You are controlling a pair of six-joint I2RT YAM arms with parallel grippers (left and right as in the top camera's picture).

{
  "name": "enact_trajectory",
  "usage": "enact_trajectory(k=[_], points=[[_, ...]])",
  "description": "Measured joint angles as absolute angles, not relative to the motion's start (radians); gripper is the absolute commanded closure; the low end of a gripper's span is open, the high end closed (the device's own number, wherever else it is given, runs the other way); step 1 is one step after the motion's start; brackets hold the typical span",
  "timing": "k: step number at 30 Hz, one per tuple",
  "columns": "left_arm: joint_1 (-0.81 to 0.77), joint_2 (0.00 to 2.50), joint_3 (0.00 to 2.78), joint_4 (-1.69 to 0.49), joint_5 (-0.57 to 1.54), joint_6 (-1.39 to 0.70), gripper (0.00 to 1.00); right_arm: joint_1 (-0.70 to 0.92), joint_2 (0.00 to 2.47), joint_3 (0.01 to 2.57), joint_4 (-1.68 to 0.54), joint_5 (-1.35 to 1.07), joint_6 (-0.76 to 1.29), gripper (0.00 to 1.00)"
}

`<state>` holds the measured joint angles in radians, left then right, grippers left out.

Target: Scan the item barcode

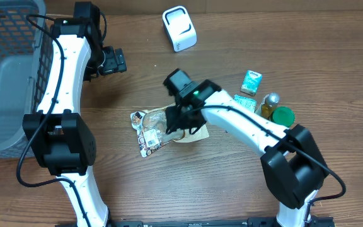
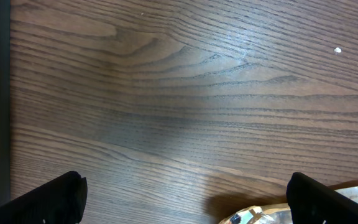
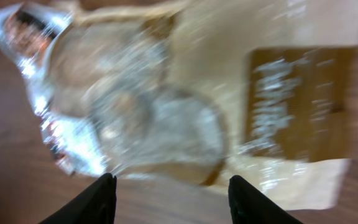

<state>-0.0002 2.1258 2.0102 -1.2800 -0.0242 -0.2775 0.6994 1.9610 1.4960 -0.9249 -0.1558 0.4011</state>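
The item, a clear crinkly bag (image 1: 147, 133) with a brown label and round snacks inside, lies flat on the wooden table (image 1: 219, 189) at the centre. My right gripper (image 1: 181, 118) hovers over its right part. In the right wrist view the bag (image 3: 166, 93) fills the frame, blurred, and the right gripper (image 3: 171, 199) stands open with the bag's edge and table showing between its fingertips. My left gripper (image 1: 115, 62) hangs open at the upper left, away from the bag. The left gripper (image 2: 182, 199) holds nothing, and a corner of the bag (image 2: 253, 216) shows low in its view.
A white scanner-like device (image 1: 179, 28) stands at the back centre. A grey mesh basket (image 1: 5, 75) takes up the left edge. To the right lie a teal box (image 1: 252, 82), a teal packet (image 1: 246, 102), a small bottle (image 1: 270, 104) and a green lid (image 1: 283, 116).
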Motion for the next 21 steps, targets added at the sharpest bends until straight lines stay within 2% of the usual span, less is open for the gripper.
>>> enact_trajectory(k=[8,14,16,21], points=[[0.0,2.126,2.01,-1.28,-0.024,-0.278,0.01,0.662,1.961,1.496,-0.878,-0.057,0.387,0.28],[0.0,2.126,2.01,-1.28,-0.025,-0.278,0.0,0.662,1.961,1.473,-0.828,-0.007,0.385,0.25],[0.0,2.126,2.01,-1.28,-0.024,-0.278,0.0,0.663,1.961,1.459,-0.796,0.007,0.385,0.19],[0.0,2.126,2.01,-1.28,-0.025,-0.278,0.0,0.663,1.961,1.417,-0.749,0.033,0.383,0.15]])
